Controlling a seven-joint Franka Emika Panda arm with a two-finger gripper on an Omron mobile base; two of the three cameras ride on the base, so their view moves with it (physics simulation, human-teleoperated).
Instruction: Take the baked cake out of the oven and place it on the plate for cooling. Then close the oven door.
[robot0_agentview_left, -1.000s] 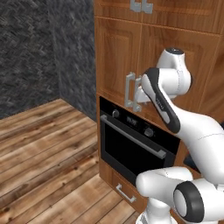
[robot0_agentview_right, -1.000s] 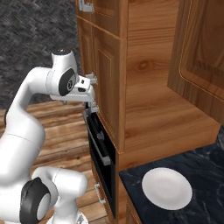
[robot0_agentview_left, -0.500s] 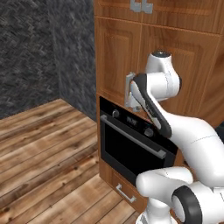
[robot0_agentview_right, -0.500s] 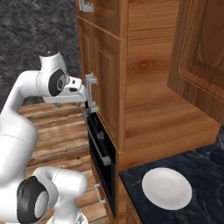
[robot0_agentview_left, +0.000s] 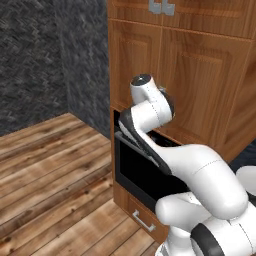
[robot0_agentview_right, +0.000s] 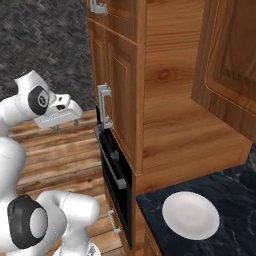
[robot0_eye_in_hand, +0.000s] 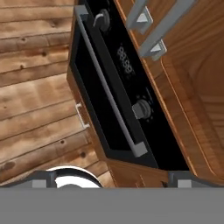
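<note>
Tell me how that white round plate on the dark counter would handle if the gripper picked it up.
The plain white round plate looks rigid and glossy, so probably stiff and somewhat slippery. It lies flat and shallow on the dark stone counter, so its rim likely gives little to grip.

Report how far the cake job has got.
Nothing is finished yet. The oven door is shut, its bar handle untouched, and the plate sits bare on the counter. The open, empty claw hangs in front of the oven. Left: open the door, move the cake, close up.
</note>
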